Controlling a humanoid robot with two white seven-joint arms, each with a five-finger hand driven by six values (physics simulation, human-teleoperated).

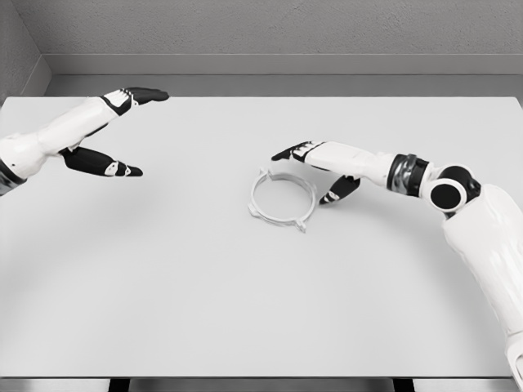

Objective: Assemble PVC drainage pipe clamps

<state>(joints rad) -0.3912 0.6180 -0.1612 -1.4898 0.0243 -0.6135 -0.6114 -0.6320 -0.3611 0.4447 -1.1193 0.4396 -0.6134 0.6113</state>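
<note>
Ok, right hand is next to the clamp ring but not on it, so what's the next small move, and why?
Probably ease the right hand a little down and toward the clamp ring until its open fingers bracket the near rim. The ring lies flat on the table, ungrasped, just beside that hand, while the left hand is open far off to the left.

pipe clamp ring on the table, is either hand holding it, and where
Nothing is held. The white clamp ring lies flat on the table. The right hand hovers open at its far right edge, the left hand is open, far off to the left.
</note>
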